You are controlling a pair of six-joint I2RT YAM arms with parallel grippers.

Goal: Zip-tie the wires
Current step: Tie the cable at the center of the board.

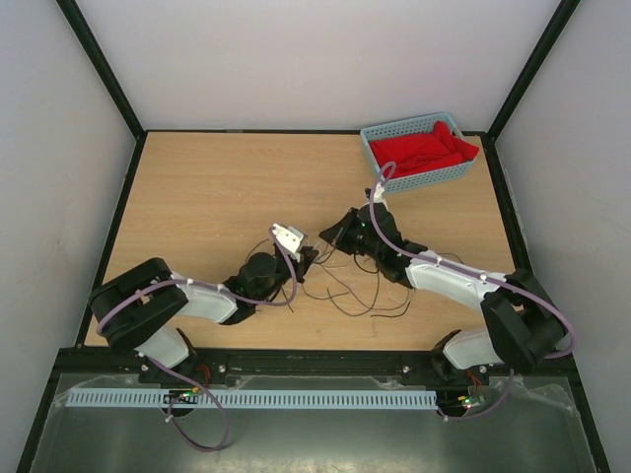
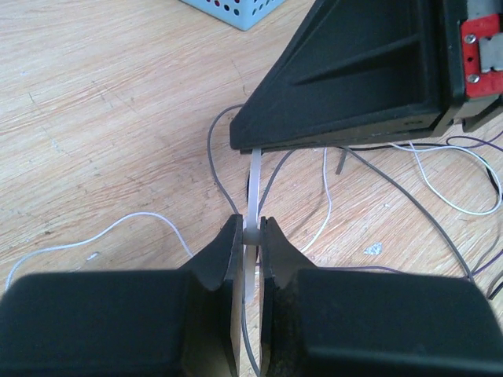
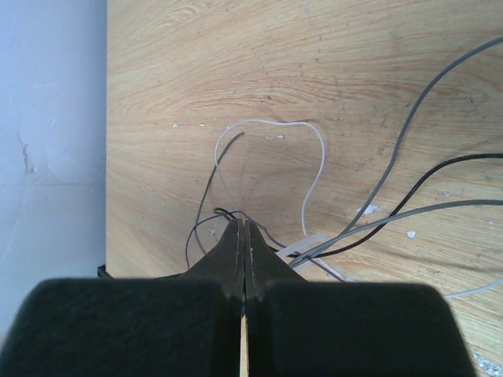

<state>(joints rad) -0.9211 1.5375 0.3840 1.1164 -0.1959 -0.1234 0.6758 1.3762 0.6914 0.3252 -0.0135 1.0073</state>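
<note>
Pinching the zip tie [image 2: 255, 177] partway along, my left fingers [image 2: 228, 251] are clamped on it; my right fingers [image 3: 232, 259] sit pressed together at its far end, the wires [image 1: 360, 296] looping on the surface [image 1: 217, 187] around both.

left hand [image 2: 251, 229] pinching, right hand [image 3: 244, 229] fully closed

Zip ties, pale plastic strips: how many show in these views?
1: the pale whitish plastic zip tie, pinched in the left gripper. Others may be hidden.
</note>
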